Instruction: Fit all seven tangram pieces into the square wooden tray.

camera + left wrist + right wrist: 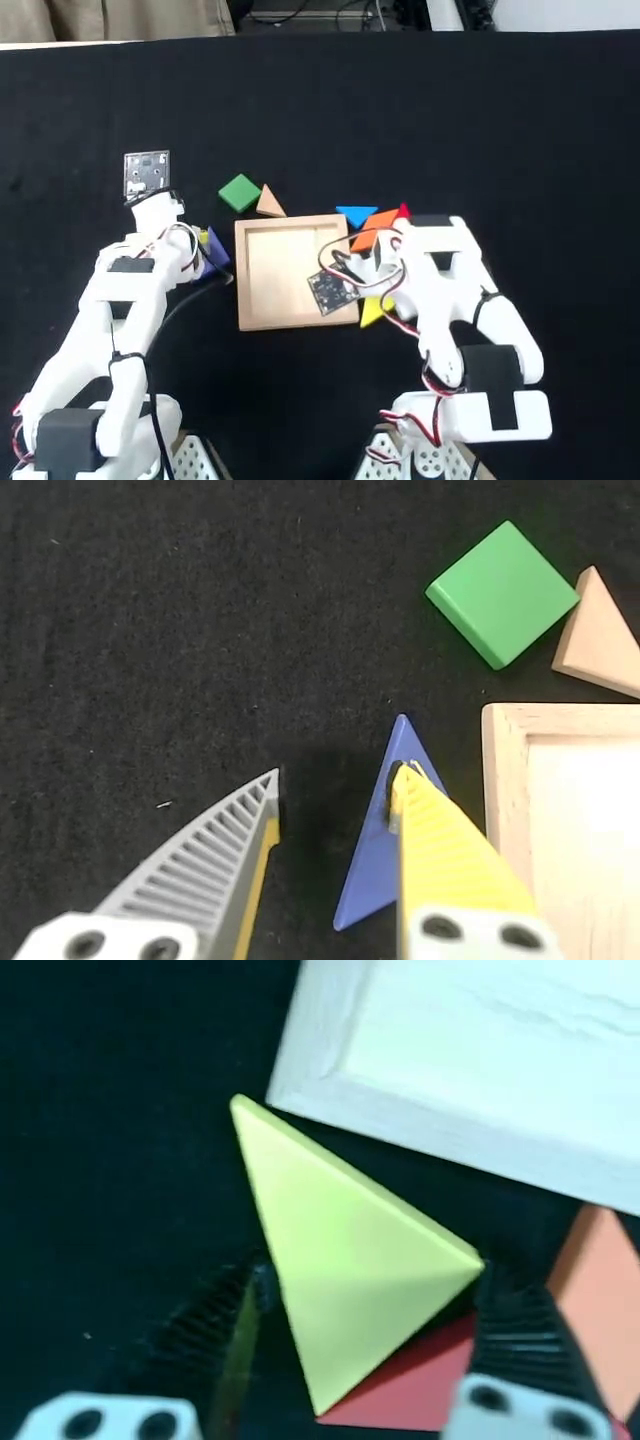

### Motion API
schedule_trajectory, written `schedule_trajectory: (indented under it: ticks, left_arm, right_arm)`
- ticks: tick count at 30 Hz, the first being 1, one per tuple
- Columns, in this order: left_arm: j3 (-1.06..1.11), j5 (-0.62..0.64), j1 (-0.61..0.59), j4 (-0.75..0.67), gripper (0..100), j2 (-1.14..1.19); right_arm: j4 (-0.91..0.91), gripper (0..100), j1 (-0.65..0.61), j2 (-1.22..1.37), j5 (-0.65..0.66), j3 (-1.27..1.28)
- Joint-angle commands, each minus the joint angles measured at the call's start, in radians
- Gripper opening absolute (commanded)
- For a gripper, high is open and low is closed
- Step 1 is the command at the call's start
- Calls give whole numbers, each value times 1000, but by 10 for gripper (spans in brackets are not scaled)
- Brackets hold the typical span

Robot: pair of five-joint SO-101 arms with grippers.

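Observation:
The square wooden tray (246, 272) lies mid-table with nothing inside. My left gripper (335, 795) stands open just beside the tray's left side (500, 800); its yellow finger (440, 850) lies over a dark blue triangle (372, 870) and its grey finger rests on bare cloth. My right gripper (375, 1285) is open around the yellow triangle (350, 1260) at the tray's near right corner (373, 310). A red piece (420, 1385) and an orange piece (595, 1260) sit just behind it. The green square (239, 192) and tan triangle (269, 203) lie beyond the tray.
A light blue triangle (356, 214), the orange piece (375, 226) and a red tip (403, 211) cluster at the tray's far right corner. A small grey plate (147, 172) is mounted on my left arm. Black cloth covers the table.

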Motion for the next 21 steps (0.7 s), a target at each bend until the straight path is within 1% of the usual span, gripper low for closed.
schedule_trajectory:
  ticks: [1,14,16,18,21]
  left_arm:
    - [-18,-2,8,-17,191,-3]
    - [-18,-2,8,-17,191,-3]
    - [-18,-2,8,-17,191,-3]
    - [-18,-2,8,-17,191,-3]
    - [-18,-2,8,-17,191,-3]
  right_arm:
    - [-8,158,14,-2,8,-1]
    - [-2,160,12,-38,3,2]
    - [28,165,12,-81,-43,-5]
    - [66,208,-3,-142,-77,-2]
    - [100,306,-28,-220,-77,35]
